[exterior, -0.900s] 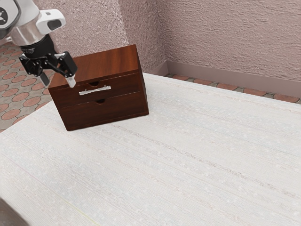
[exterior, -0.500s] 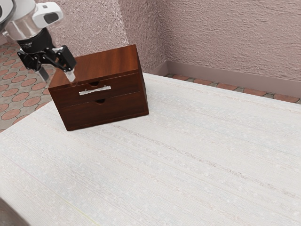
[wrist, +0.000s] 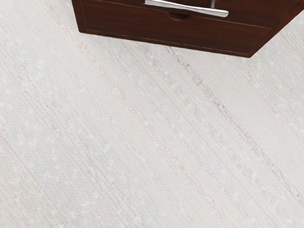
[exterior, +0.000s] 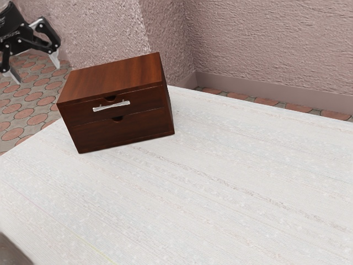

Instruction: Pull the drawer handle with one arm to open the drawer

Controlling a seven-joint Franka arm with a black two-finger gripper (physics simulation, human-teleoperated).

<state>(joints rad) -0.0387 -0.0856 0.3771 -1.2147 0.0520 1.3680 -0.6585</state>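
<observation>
The claw (exterior: 34, 66) hangs wide open, nothing between its fingers; the wooden drawer box (exterior: 116, 77) stands on the pale worktop (exterior: 231, 182), below the claw and off toward the exterior view's right, well apart from it; the silver handle (exterior: 111, 105) lies across the upper drawer (exterior: 146, 98), untouched; the drawer sits flush, shut.

Plain indoor room: stucco walls (exterior: 265, 38), tiled floor (exterior: 22, 113).
</observation>
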